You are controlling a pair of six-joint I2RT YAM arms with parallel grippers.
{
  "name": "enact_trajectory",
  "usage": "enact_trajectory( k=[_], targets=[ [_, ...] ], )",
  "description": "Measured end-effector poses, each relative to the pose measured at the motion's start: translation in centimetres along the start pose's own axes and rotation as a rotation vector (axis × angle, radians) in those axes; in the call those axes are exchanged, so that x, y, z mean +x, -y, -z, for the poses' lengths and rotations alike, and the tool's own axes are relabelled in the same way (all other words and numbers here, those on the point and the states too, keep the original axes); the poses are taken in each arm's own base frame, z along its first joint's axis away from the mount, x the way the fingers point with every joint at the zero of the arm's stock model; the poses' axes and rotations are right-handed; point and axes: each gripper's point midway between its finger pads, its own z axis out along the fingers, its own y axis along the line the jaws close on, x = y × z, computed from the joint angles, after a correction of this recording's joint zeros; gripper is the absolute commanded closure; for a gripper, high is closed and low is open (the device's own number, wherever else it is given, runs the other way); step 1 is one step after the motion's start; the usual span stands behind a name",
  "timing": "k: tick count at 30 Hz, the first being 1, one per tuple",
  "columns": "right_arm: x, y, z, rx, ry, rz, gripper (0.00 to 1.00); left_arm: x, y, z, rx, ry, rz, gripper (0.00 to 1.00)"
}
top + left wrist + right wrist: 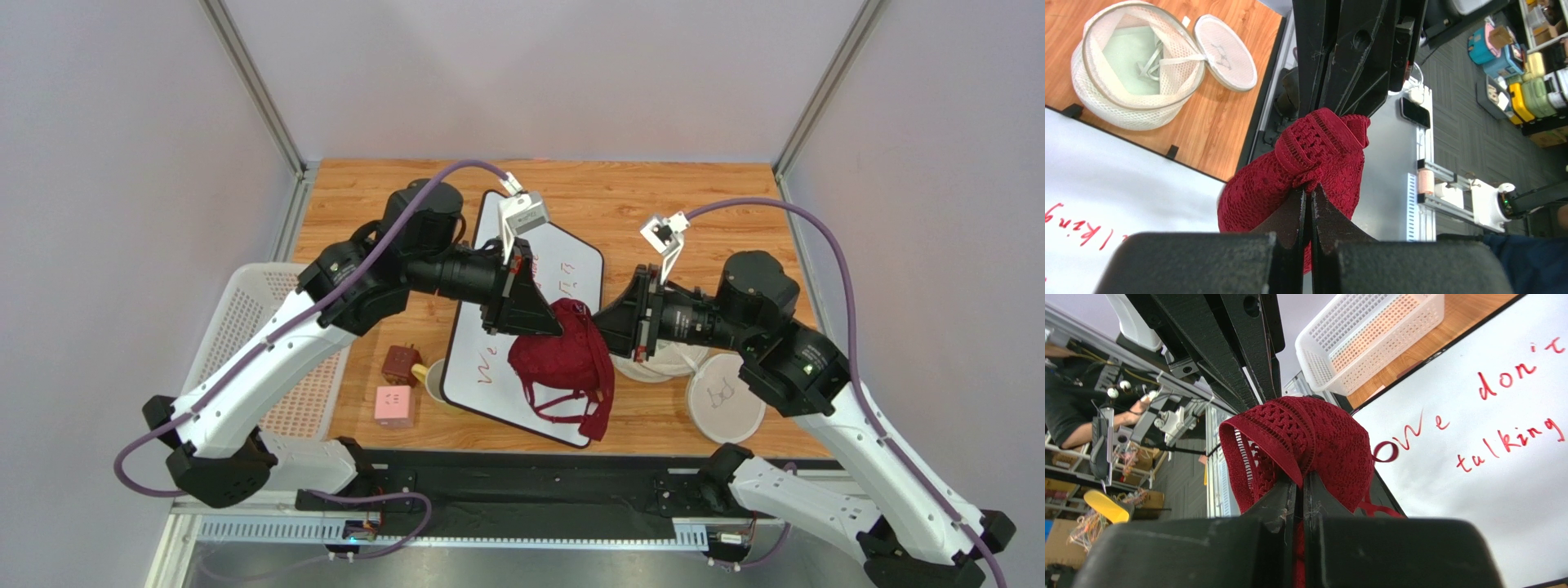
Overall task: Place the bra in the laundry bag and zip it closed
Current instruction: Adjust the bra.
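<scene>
The maroon bra [562, 361] hangs above the whiteboard [488, 368], held between both arms. The left gripper [1310, 193] and right gripper [1301, 478] each have their jaws pinching its lace. The laundry bag [1106, 101] stands open on the table [613, 196], with its lid [726, 398] lying beside it.

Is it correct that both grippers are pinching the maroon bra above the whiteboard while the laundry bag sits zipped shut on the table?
Not quite. The laundry bag is open, with its lid flipped aside, as the left wrist view shows. The rest holds: the left gripper and the right gripper both pinch the bra above the whiteboard.
</scene>
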Motion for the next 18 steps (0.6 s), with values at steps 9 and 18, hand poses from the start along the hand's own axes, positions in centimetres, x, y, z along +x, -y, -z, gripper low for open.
enact_trajectory(
  k=[9,18],
  targets=[
    [0.2,1.9,2.2,0.024,0.031,-0.157,1.00,-2.5,-1.9,-3.9,0.036,-0.005,0.113,1.00],
    [0.0,1.2,3.8,-0.015,0.036,-0.220,1.00,-4.2,-2.5,-5.8,0.132,0.017,0.187,0.92]
  ],
)
